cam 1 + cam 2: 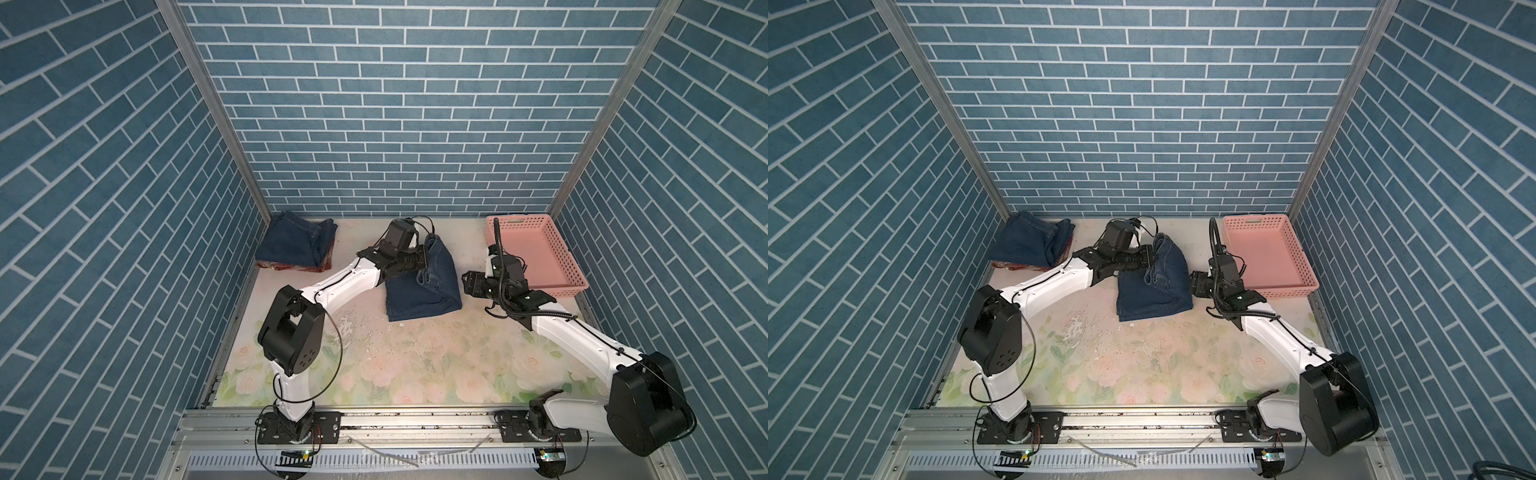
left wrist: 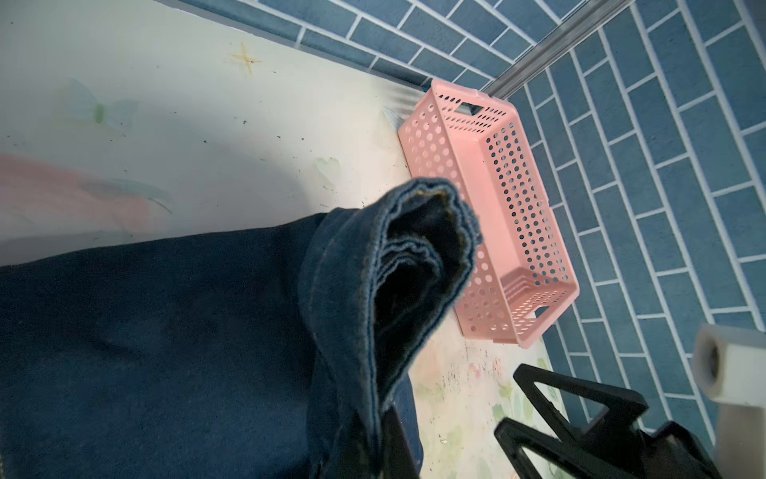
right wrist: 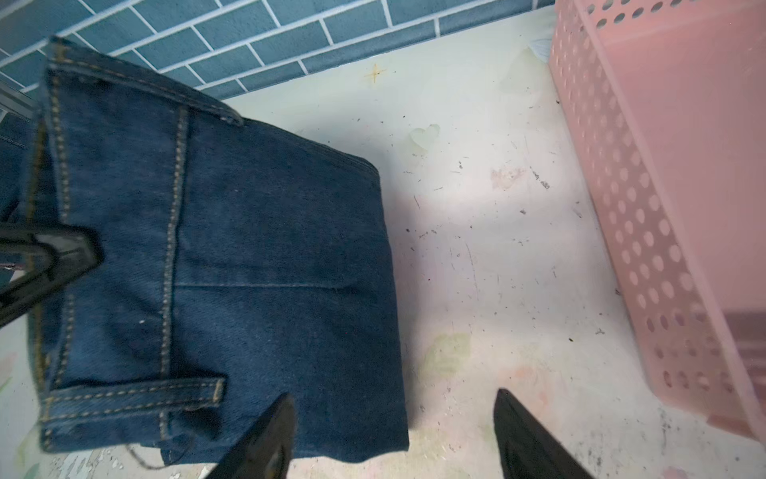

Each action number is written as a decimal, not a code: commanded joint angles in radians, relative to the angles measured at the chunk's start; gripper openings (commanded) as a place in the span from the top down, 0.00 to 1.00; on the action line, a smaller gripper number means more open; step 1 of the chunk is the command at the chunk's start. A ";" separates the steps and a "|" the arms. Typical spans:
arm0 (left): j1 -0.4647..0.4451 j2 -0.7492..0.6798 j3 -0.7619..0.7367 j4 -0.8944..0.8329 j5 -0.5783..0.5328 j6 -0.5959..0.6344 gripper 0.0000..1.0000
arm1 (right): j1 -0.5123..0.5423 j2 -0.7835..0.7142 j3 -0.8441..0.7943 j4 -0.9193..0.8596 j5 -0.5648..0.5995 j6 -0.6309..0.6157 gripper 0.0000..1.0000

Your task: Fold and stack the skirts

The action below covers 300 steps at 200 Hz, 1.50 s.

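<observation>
A folded dark blue denim skirt (image 1: 424,291) (image 1: 1154,291) lies mid-table toward the back. My left gripper (image 1: 424,261) (image 1: 1151,261) is shut on its raised edge, and a bunch of waistband (image 2: 414,257) stands up above the pinched jaws (image 2: 383,452). In the right wrist view a left finger (image 3: 49,257) bites the stitched waistband of this skirt (image 3: 257,269). My right gripper (image 1: 468,284) (image 1: 1196,286) (image 3: 393,396) hangs open just right of the skirt, holding nothing. At the back left another folded denim skirt (image 1: 293,245) (image 1: 1025,245) rests on the rust-red plaid skirt (image 1: 291,267) (image 1: 1013,266).
A pink perforated basket (image 1: 571,291) (image 1: 1293,291) (image 2: 422,157) (image 3: 621,207) stands empty at the back right, close behind my right wrist. The floral table top (image 1: 415,365) stretches toward the front rail. Blue brick walls close in three sides.
</observation>
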 commanded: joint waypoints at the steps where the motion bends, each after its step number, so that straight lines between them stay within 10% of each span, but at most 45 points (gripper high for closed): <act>1: -0.003 -0.073 -0.069 0.045 -0.033 -0.045 1.00 | -0.007 -0.012 -0.026 0.009 0.024 -0.034 0.25; 101: 0.109 -0.159 -0.565 0.353 -0.087 -0.085 1.00 | -0.006 0.013 -0.031 0.009 0.016 -0.044 0.25; 300: 0.242 0.030 -0.487 0.379 0.067 0.005 1.00 | 0.067 0.316 0.200 0.088 -0.159 0.022 0.27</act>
